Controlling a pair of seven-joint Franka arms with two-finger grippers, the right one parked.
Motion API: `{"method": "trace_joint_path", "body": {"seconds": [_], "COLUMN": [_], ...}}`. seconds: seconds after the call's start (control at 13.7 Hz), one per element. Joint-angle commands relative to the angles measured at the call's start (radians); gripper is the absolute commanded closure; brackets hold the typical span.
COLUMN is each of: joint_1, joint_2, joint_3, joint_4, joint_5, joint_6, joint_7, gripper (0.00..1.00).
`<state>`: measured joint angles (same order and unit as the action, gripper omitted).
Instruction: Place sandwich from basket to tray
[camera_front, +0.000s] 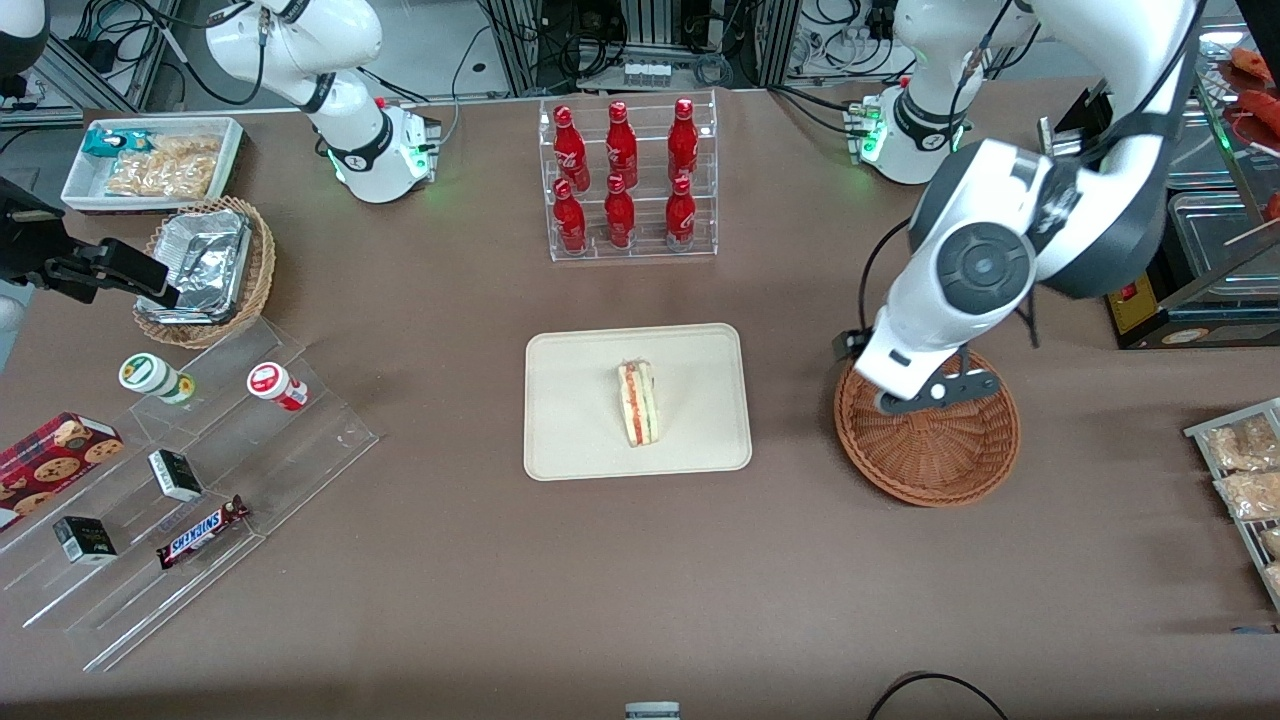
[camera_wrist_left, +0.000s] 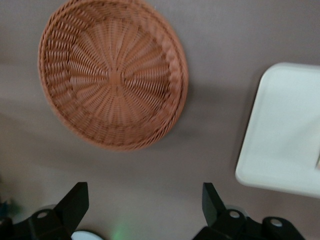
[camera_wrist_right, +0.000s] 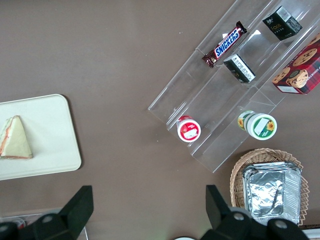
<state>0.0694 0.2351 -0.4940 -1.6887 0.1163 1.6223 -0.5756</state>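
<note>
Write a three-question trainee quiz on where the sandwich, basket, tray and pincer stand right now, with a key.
1. True or false: the triangular sandwich wedge of pale bread lies on the flat cream-beige rectangular tray.
2. What is inside the round reddish-brown wicker basket? A) a sandwich B) foil containers C) nothing
3. Fill in: the left arm's pincer is above the table with its fingers ____ and holds nothing.

Key: 1 true. 2 C, the wrist view shows its weave bare. 3 open, with the basket and a tray corner below it.
</note>
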Motion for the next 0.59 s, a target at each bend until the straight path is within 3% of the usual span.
{"method": "trace_joint_path", "body": {"seconds": [0.0,0.51], "joint_1": [0.035,0.021], "joint_2": [-0.097,-0.226], "joint_3": [0.029,0.230], "joint_4": [-0.052,-0.043], "joint_5": [-0.061,-0.081], "joint_6": [-0.045,-0.174], "joint_7": [0.135,0.465], "gripper": [0.00,0.00]}}
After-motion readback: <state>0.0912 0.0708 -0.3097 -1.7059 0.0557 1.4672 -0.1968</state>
